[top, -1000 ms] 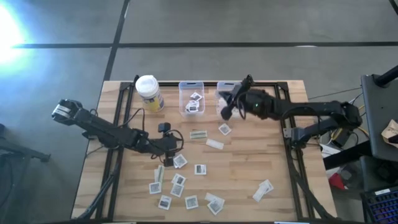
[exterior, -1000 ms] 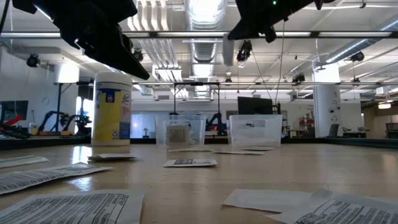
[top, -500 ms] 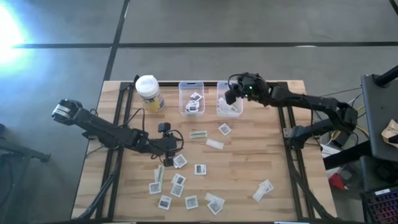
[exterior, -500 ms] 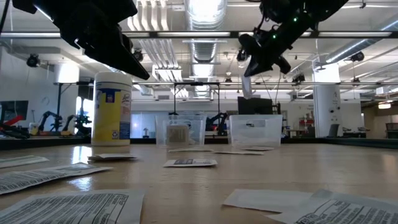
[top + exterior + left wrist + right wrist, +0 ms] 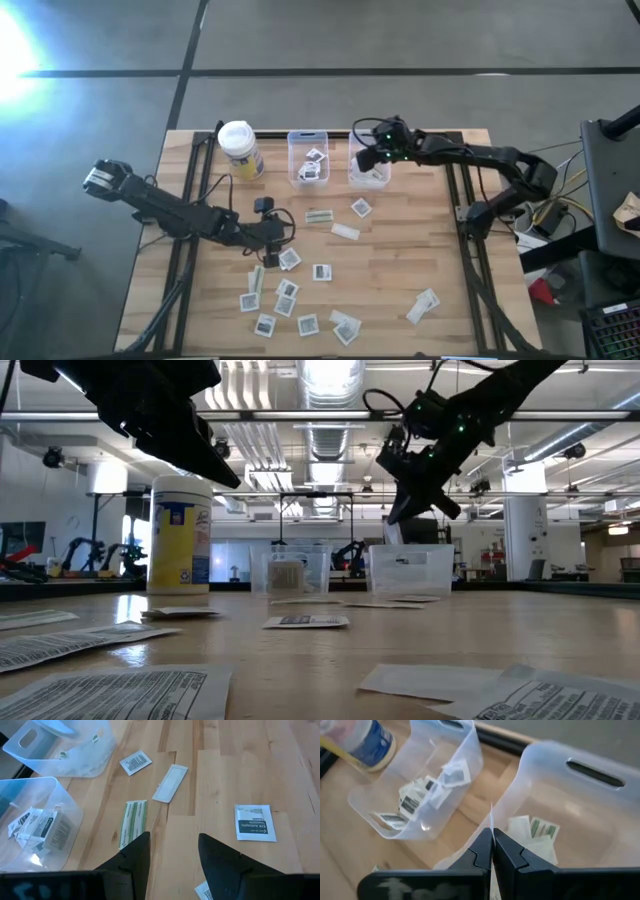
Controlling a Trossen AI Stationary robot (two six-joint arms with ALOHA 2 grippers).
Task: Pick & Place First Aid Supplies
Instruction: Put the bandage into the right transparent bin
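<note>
My right gripper (image 5: 366,160) hangs over the right clear bin (image 5: 371,172) at the far side of the table, shut on a thin white packet (image 5: 491,820) that shows edge-on in the right wrist view. That bin holds a few strips (image 5: 536,830). The left bin (image 5: 309,158) holds several square packets (image 5: 427,787). My left gripper (image 5: 272,238) waits open above the table's middle, with nothing between its fingers (image 5: 172,855). Loose packets lie flat on the wood: a greenish strip (image 5: 132,822), a white strip (image 5: 170,782), a square one (image 5: 255,822). My right gripper pinches the white packet between its two fingers; a thin edge (image 5: 491,817) sticks out past the fingertips. The fingers slant downward from the table's right. The packet (image 5: 393,532) hangs below them, clear of the bin's rim.
A yellow container with a white lid (image 5: 240,150) stands at the far left beside the bins. Several more packets (image 5: 290,300) lie scattered over the near half of the table, and two overlapping ones lie toward the near right (image 5: 423,305).
My right gripper has sunk toward the right bin and rolled about its own line while its arm swung toward the table's far edge. The white packet has stayed between its shut fingers and now hangs lower, just over the bin.
</note>
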